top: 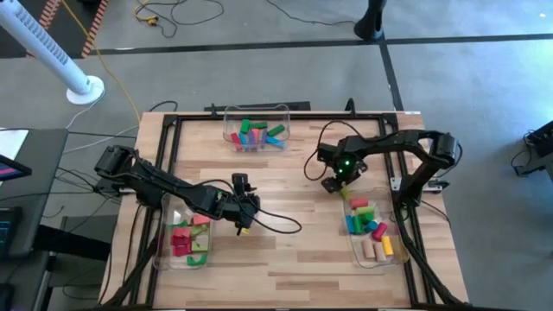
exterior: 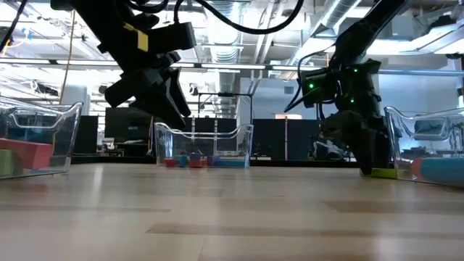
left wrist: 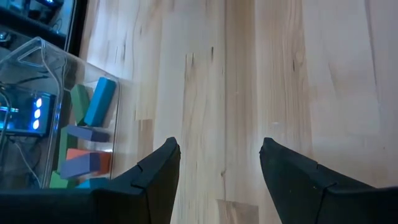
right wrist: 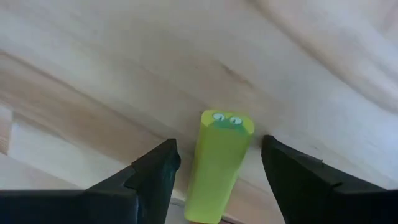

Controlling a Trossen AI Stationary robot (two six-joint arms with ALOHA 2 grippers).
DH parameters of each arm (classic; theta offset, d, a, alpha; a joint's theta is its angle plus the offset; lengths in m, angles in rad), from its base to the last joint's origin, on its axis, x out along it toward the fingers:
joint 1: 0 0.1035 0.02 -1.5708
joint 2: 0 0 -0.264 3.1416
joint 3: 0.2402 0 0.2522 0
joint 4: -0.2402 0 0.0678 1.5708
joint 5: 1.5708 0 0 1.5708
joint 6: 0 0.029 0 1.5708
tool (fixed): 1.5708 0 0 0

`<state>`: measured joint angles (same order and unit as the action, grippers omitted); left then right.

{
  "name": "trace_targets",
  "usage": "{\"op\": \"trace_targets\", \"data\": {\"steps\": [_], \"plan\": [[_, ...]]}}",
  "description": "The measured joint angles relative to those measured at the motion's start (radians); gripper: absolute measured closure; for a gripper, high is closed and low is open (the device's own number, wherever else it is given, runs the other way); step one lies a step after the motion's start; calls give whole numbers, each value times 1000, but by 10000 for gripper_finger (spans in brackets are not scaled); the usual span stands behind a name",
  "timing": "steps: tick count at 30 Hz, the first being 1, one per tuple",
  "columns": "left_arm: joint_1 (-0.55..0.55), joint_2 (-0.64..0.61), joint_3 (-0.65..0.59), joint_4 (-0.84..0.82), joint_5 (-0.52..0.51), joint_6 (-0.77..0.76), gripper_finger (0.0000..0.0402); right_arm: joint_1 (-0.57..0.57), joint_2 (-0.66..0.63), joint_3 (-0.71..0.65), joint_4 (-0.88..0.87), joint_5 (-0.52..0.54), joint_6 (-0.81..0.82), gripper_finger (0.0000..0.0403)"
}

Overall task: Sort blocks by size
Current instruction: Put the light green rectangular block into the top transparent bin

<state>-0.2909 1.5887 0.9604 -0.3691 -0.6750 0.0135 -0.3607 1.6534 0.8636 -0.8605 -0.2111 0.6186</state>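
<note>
Wooden slatted worktop point(top: 285, 259), with three clear plastic bins point(top: 257, 130) of sorted blocks at its far, left and right sides. Left gripper point(top: 244, 212) parked part open and empty beside the left bin. Right gripper point(right wrist: 214, 171) low near the right bin, spread wide astride a lime-green block point(right wrist: 219, 165), not yet clamped. Block's long axis parallel to the fingers, flat on the wood; right arm clearly nearer.

The left pincer point(left wrist: 221, 180) stood open above the bare wooden tabletop point(left wrist: 249, 74), with nothing between its two dark fingers point(left wrist: 158, 177). Beside it was a clear bin point(left wrist: 37, 68) that held blue, purple, green and red blocks point(left wrist: 93, 124).
</note>
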Motion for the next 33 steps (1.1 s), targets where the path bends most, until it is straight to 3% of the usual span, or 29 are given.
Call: {"op": "trace_targets", "data": {"steps": [6, 15, 33], "plan": [[0, 0, 0, 27, 43, -3, 189, 32, 1, -1, -6, 39, 26, 178], [0, 0, 0, 40, 70, 0, 189, 40, 0, -1, 16, 77, 0, 280], [35, 0, 0, 159, 68, 190, 189, 105, 3, 159, 156, 89, -125, 274]]}}
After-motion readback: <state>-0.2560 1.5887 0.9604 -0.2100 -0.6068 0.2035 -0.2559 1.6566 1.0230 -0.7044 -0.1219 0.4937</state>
